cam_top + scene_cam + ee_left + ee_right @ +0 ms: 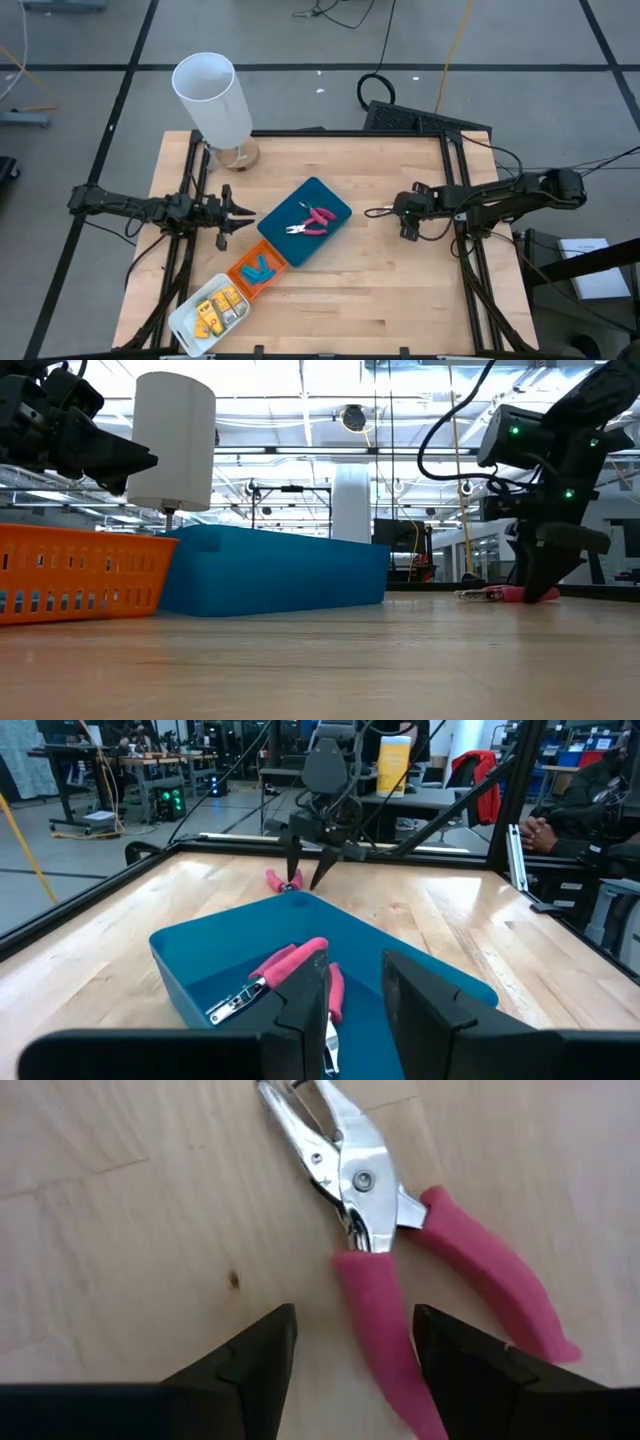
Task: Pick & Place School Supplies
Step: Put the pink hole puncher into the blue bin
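Observation:
One pink-handled metal tool (372, 1200) lies flat on the wooden table right of the teal tray (335, 210). My right gripper (355, 1315) points steeply down over it, open, with one pink handle (385, 1330) between its fingers; I see no touch. Two more pink-handled tools lie inside the teal tray. Light-blue pieces (257, 268) sit in the orange tray (240, 272), and yellow pieces (212, 310) in the white tray (185, 322). My left gripper (355, 1010) waits level at the teal tray's left, open, holding nothing.
A tall white cylinder (212, 98) stands at the table's far left on a round base. The three trays run in a slanted row from the middle to the near left corner. Black frame rails (455, 180) edge the table. Bare wood lies at the near right.

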Controlling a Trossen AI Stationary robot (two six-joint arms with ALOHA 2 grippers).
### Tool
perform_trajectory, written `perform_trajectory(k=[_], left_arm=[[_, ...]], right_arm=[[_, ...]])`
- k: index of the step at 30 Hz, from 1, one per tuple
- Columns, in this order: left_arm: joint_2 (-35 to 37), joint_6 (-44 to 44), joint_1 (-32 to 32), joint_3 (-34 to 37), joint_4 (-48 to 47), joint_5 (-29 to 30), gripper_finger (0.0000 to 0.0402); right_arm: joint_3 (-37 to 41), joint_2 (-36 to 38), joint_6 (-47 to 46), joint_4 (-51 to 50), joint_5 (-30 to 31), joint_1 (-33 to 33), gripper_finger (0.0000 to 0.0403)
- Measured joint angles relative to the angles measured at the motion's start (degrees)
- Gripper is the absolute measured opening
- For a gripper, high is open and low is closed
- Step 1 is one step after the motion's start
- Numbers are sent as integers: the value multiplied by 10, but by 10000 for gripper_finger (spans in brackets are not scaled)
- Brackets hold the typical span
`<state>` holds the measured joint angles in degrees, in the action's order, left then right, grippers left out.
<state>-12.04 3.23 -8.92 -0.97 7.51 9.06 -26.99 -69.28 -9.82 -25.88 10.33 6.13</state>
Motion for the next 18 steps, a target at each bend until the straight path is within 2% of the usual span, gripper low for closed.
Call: perform_trajectory(k=[4, 15, 18], left_arm=[[0, 0, 0, 0, 0, 0, 97], [0, 0, 0, 0, 0, 0, 97], [0, 0, 0, 0, 0, 0, 97]], right_arm=[[3, 0, 0, 2, -14, 2, 172], [4, -1, -1, 15, -35, 1, 49], [4, -1, 0, 16, -35, 1, 40]])
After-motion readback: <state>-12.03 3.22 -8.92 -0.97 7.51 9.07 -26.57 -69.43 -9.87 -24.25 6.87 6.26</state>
